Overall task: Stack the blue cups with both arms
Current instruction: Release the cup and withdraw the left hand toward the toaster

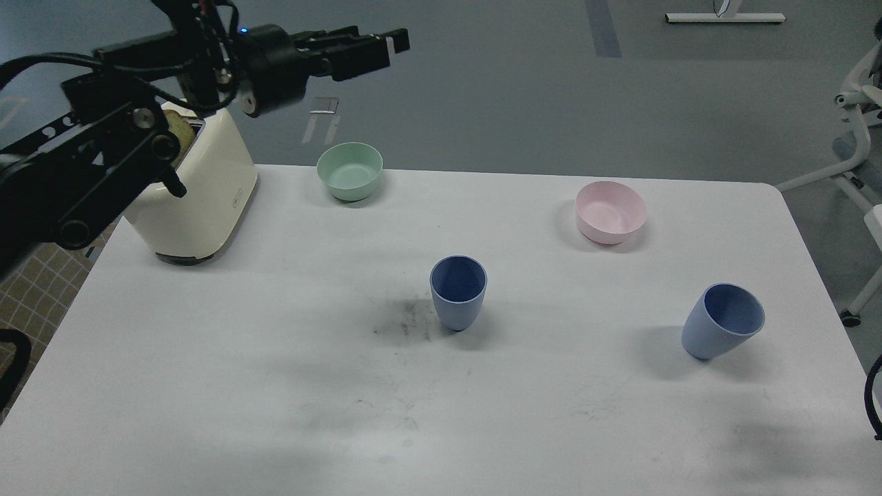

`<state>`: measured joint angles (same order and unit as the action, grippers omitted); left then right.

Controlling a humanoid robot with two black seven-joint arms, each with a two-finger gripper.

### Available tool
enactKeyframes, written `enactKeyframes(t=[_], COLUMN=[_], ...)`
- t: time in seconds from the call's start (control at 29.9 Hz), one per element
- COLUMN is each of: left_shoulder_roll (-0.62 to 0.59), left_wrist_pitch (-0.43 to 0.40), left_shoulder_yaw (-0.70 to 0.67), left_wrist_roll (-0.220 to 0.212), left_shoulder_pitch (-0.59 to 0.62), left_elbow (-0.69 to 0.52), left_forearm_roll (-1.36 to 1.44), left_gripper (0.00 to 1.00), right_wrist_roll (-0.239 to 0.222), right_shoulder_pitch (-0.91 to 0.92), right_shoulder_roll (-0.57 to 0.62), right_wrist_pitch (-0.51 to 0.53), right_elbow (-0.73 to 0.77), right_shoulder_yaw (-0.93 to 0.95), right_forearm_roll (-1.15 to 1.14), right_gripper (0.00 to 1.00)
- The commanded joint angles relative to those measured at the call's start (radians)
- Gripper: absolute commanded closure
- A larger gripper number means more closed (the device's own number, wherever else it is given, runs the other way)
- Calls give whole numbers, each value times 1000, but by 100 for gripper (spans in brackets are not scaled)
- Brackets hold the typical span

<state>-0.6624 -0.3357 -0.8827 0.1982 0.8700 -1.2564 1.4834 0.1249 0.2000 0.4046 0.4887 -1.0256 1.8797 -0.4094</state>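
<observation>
Two dusty-blue cups stand upright and apart on the white table (207, 386). One blue cup (458, 292) is near the middle; the other blue cup (722, 321) is at the right, leaning in the view. My left gripper (396, 43) is raised high at the upper left, above and behind the toaster, pointing right, far from both cups. Its fingers look close together and hold nothing. My right gripper is out of view; only a sliver of black cable (874, 396) shows at the right edge.
A cream toaster (200, 196) with a slice of bread stands at the back left. A mint-green bowl (350, 171) is at the back centre, a pink bowl (610, 212) at the back right. Dark smudges (406, 320) mark the table left of the middle cup.
</observation>
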Motion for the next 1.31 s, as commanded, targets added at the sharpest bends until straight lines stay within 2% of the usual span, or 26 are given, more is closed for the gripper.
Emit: enactKeyframes(t=[0.0, 0.13, 0.37, 0.47, 0.67, 0.8, 0.87, 1.04, 1.27], left_shoulder_roll=[-51, -40, -1, 44, 47, 32, 33, 40, 47], left_wrist_pitch=[86, 138, 136, 130, 110, 43, 37, 35, 34], left_shoulder_yaw=[-145, -295, -432, -510, -526, -536, -547, -567, -565], left_wrist_roll=[9, 3, 12, 6, 3, 3, 3, 3, 3], left_shoulder_pitch=[-121, -232, -426, -459, -451, -451, -457, -471, -473], left_elbow=[11, 40, 66, 92, 129, 137, 135, 134, 123], left_forearm_roll=[-251, -524, -874, -919, -922, -928, -928, -982, -1002], left_gripper=[2, 2, 2, 2, 2, 2, 2, 2, 2], right_wrist_roll=[-2, -5, -5, -4, -4, -1, 1, 9, 12], right_shoulder_pitch=[4, 10, 61, 96, 110, 110, 108, 105, 105], right_shoulder_roll=[36, 45, 49, 75, 106, 213, 253, 460, 559], right_wrist_pitch=[0, 0, 0, 0, 0, 0, 0, 0, 0], right_elbow=[-1, -17, -33, -31, -34, -37, -42, -116, -174], right_shoulder_yaw=[-11, -16, -28, -34, -59, -102, -122, -243, -387], right_forearm_roll=[0, -5, -60, -155, -298, -388, -411, -558, -757], right_gripper=[0, 0, 0, 0, 0, 0, 0, 0, 0])
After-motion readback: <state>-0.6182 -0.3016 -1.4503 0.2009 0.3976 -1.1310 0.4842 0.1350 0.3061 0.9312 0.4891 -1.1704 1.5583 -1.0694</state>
